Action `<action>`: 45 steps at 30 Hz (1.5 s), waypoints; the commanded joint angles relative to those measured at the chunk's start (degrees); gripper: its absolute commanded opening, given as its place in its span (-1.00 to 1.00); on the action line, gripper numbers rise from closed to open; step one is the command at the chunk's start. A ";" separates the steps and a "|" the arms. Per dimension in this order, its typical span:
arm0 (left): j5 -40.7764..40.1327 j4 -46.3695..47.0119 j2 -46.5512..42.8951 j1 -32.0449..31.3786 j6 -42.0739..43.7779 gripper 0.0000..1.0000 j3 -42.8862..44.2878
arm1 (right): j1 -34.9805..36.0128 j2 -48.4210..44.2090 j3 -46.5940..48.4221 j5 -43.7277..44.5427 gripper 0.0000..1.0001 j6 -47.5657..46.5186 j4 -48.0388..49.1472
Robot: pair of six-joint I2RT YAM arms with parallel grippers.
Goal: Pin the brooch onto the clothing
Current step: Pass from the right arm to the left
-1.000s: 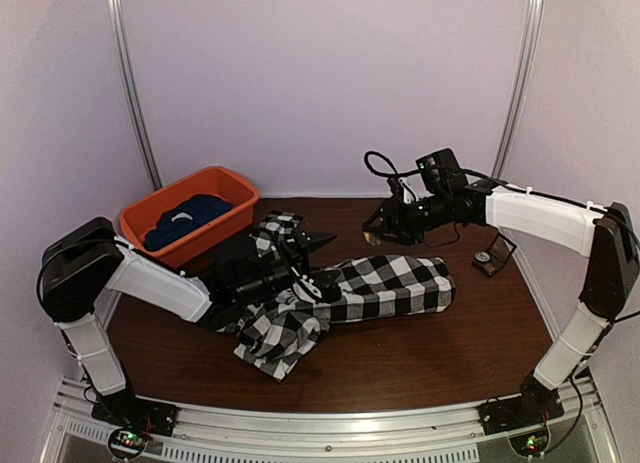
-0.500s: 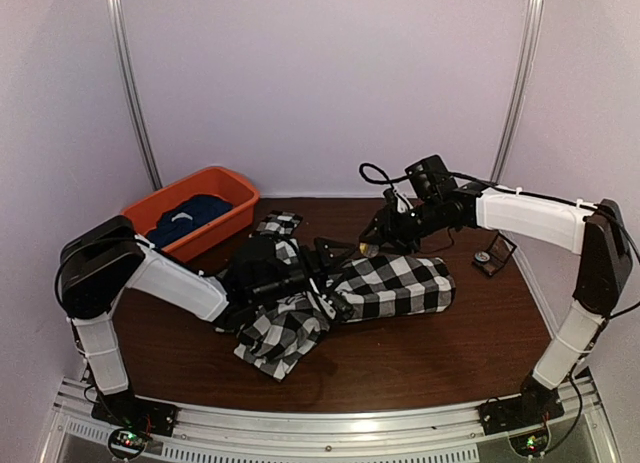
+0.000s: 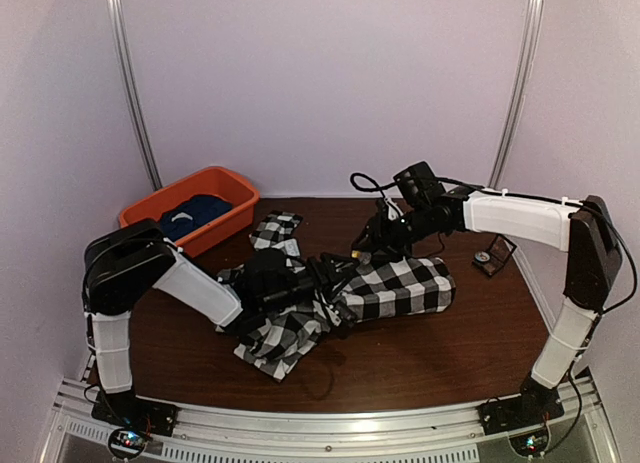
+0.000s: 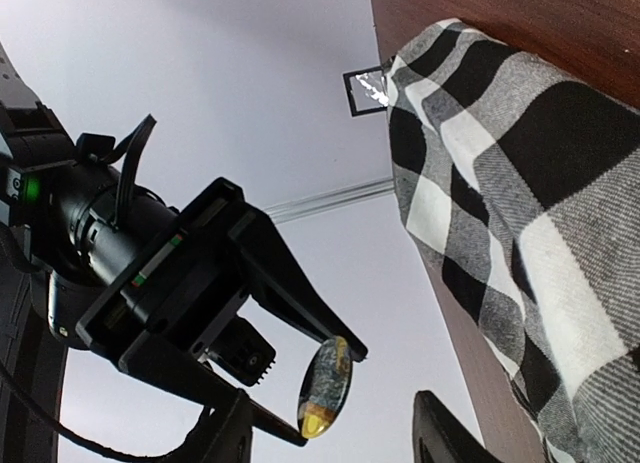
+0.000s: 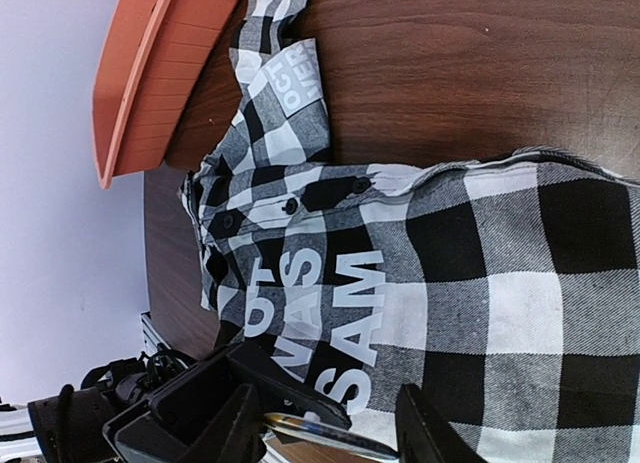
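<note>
The black-and-white checked shirt (image 3: 400,283) lies crumpled across the middle of the table. Its white lettering (image 5: 320,303) faces up in the right wrist view. My right gripper (image 3: 365,246) hovers just over the shirt's middle, shut on the oval brooch (image 4: 325,386). The brooch shows mottled grey and yellow in the left wrist view and edge-on in the right wrist view (image 5: 330,435). My left gripper (image 3: 335,273) lies low over the shirt, open and empty, its fingers (image 4: 440,435) pointing at the brooch from close by.
An orange bin (image 3: 228,188) holding a dark navy garment (image 3: 185,218) stands at the back left. A small black-framed item (image 3: 492,255) lies on the brown table at the right. White walls close in behind and on both sides.
My right gripper has moved left and down with the brooch towards the shirt. My left arm has reached further right across the shirt, so the two grippers are now close together.
</note>
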 commanded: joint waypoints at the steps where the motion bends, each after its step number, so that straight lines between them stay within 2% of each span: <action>1: -1.16 6.50 1.76 -0.32 0.16 0.09 1.78 | 1.00 0.66 2.24 -0.30 -0.09 0.01 -0.41; 7: -2.24 9.77 2.62 -0.24 -0.09 -0.04 2.33 | 1.32 0.75 2.17 -0.16 -0.10 -0.38 -0.89; 21: -3.04 8.61 3.20 -0.32 0.10 -0.33 2.62 | 1.73 0.83 1.76 -0.22 -0.10 -0.69 -1.14; 37: -3.77 10.02 3.68 -0.30 -0.29 -0.49 2.99 | 2.76 0.83 2.07 0.67 -0.10 -0.58 -1.95; 45: -4.05 10.14 3.65 -0.29 -0.60 -0.71 2.90 | 2.91 0.77 2.07 1.11 -0.10 -0.47 -2.07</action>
